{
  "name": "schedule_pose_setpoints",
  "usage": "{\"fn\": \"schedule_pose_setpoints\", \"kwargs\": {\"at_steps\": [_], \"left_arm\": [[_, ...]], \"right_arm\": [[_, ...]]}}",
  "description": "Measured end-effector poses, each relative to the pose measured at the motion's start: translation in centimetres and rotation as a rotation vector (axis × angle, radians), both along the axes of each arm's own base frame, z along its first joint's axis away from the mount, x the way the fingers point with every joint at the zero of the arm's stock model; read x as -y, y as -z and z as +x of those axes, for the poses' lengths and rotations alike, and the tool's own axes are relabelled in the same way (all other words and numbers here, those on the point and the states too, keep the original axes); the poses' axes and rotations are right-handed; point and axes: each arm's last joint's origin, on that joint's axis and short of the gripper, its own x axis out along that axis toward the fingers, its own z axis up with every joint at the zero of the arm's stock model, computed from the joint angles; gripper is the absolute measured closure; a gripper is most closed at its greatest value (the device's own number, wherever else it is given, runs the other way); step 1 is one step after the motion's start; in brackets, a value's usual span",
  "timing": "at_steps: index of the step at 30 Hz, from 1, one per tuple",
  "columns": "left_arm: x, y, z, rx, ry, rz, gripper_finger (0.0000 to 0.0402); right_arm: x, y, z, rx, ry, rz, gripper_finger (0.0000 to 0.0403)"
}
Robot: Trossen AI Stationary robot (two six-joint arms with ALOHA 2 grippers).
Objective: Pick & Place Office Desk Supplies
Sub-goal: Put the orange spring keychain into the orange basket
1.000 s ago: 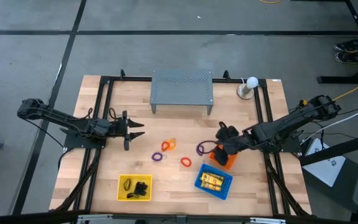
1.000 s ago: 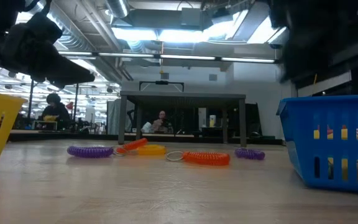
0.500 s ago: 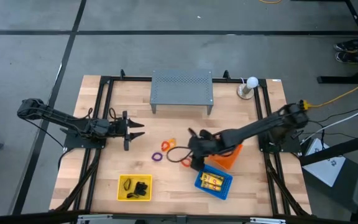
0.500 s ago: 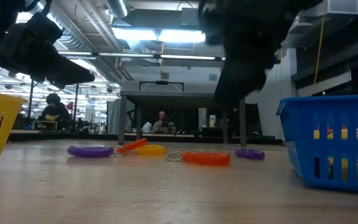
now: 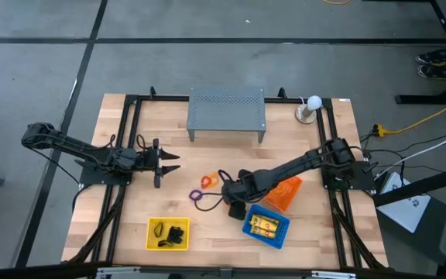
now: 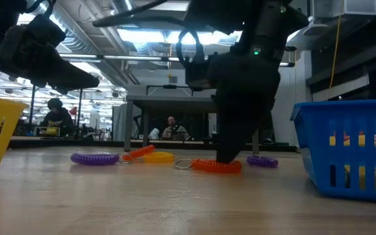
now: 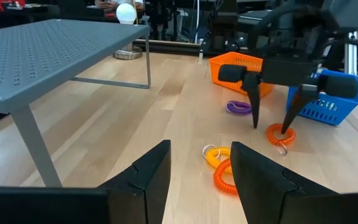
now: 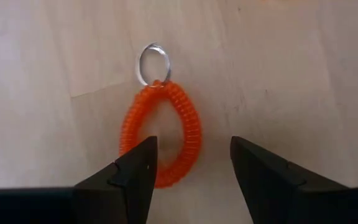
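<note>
Orange coil loop (image 8: 162,135) lies flat on my table (image 5: 130,205), near the blue basket (image 5: 266,226). My right hand (image 8: 193,174) stands wide, one finger inside the loop. My left hand (image 5: 170,162) waits open, well apart.

orange loop (image 8: 161,138) partly behind left finger

Coiled loops lie flat mid-table: a red loop (image 8: 161,138) with a metal ring, a purple loop (image 5: 198,196) toward the left edge, an orange loop (image 5: 207,180), another purple loop (image 7: 238,107). Yellow packets (image 5: 265,225) and black clips (image 5: 174,234) sit near the front edge.
</note>
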Motion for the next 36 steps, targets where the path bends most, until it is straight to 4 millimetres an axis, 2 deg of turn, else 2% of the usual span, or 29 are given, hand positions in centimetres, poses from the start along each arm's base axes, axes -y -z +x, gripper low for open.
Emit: {"fn": "schedule_pose_setpoints", "kwargs": {"at_steps": [4,6,8,12,13,18,22,24,28,36], "left_arm": [[0.0,0.0,0.0,-0.001,0.0,-0.002,0.024],[0.0,0.0,0.0,-0.001,0.0,-0.002,0.024],[0.0,0.0,0.0,-0.001,-0.001,-0.002,0.024],[0.0,0.0,0.0,-0.002,0.0,-0.002,0.024],[0.0,0.0,0.0,-0.002,0.0,-0.002,0.024],[0.1,0.0,0.0,-0.003,0.027,-0.007,0.024],[0.1,0.0,0.0,-0.002,0.022,-0.005,0.024],[0.0,0.0,0.0,-0.002,0.017,-0.004,0.024],[0.0,0.0,0.0,-0.003,0.017,-0.004,0.024],[0.0,0.1,0.0,-0.013,0.017,-0.001,0.024]], "right_arm": [[0.5,0.3,0.1,-0.009,0.014,-0.012,0.0203],[0.7,0.3,0.2,-0.011,0.022,-0.023,0.0222],[1.0,0.3,0.2,-0.014,0.03,-0.027,0.0259],[1.6,0.4,0.3,-0.023,0.044,-0.029,0.0364],[1.6,0.4,0.3,-0.02,0.046,-0.028,0.038],[2.1,0.4,0.6,-0.001,0.041,-0.029,0.0376],[2.3,0.0,1.1,0.074,0.034,-0.061,0.0394],[2.5,-1.0,1.1,0.114,0.035,-0.07,0.0395],[2.4,-4.2,1.0,0.226,0.017,-0.069,0.0395],[2.4,-10.4,-1.0,0.383,0.026,-0.147,0.0396]]}}
